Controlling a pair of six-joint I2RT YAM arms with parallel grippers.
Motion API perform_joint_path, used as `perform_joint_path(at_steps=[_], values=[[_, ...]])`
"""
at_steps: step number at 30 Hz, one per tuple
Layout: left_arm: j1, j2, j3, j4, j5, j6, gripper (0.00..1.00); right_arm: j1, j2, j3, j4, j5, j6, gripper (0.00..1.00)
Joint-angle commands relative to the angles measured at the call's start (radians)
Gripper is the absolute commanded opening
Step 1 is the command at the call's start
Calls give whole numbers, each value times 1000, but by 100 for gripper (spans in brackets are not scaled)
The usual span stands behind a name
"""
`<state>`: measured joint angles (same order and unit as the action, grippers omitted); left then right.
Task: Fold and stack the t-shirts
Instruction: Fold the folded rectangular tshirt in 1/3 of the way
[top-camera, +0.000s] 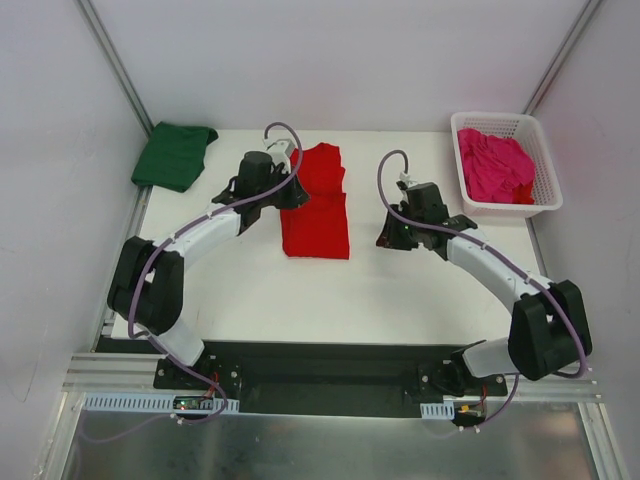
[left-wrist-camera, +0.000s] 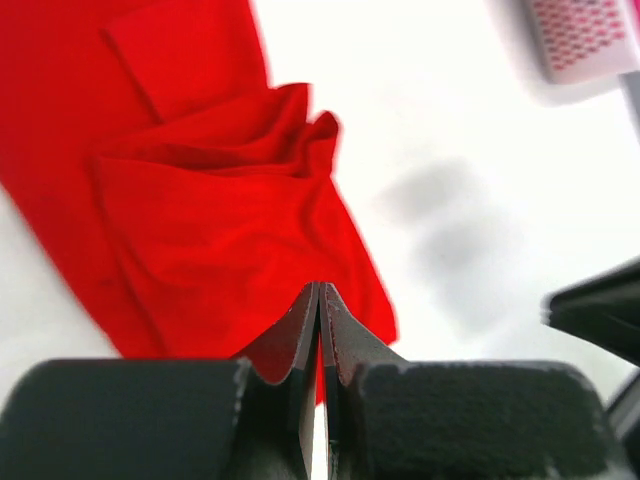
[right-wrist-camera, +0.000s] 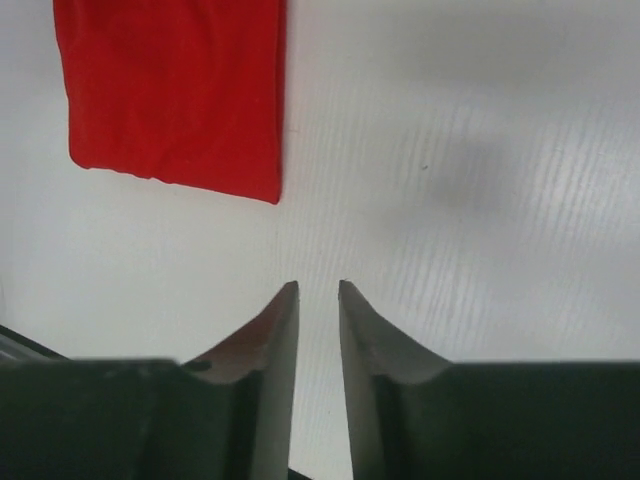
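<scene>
Two arms bent inward over the table (top-camera: 400, 290): left gripper (left-wrist-camera: 320, 288) pinched shut above the red t-shirt (top-camera: 318, 215), right gripper (right-wrist-camera: 318, 286) barely open, holding nothing.

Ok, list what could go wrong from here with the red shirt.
1. The left gripper is shut in the air above the red t-shirt; a later pull could drag the whole shirt and spoil its fold.
2. The right gripper hovers over bare table, so nothing pins the cloth.
3. The green t-shirt sits at the table's far-left corner; it may slip off if nudged.
</scene>
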<state>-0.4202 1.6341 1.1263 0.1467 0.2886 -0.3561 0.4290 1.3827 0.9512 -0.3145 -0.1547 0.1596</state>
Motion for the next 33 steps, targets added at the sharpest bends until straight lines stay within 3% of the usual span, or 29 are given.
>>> perform_joint_path(at_steps=[1, 2, 3, 5, 6, 8, 11, 19, 21, 25, 33], values=[[-9, -31, -62, 111, 181, -86, 0, 2, 74, -6, 115, -114, 66, 20], [-9, -28, -78, 119, 199, -107, 0, 4, 88, -6, 139, -138, 73, 22], [-9, -26, -95, 148, 230, -121, 0, 4, 116, -6, 150, -150, 83, 32], [-14, -42, -159, 171, 231, -148, 0, 13, 133, -17, 182, -167, 101, 42], [-18, -72, -186, 174, 206, -147, 4, 17, 142, -20, 189, -167, 106, 49], [-22, -115, -265, 174, 179, -142, 20, 30, 150, -25, 201, -171, 119, 53], [-20, -206, -359, 148, 112, -129, 35, 48, 157, -31, 210, -172, 127, 54], [-20, -436, -539, 70, -11, -121, 45, 97, 179, -35, 224, -164, 139, 56], [-20, -468, -560, 45, -52, -110, 53, 108, 184, -35, 230, -163, 146, 56], [-20, -471, -589, 27, -106, -95, 58, 125, 202, -29, 236, -154, 146, 57], [-20, -395, -605, 63, -149, -92, 55, 128, 266, 4, 255, -137, 133, 59]])
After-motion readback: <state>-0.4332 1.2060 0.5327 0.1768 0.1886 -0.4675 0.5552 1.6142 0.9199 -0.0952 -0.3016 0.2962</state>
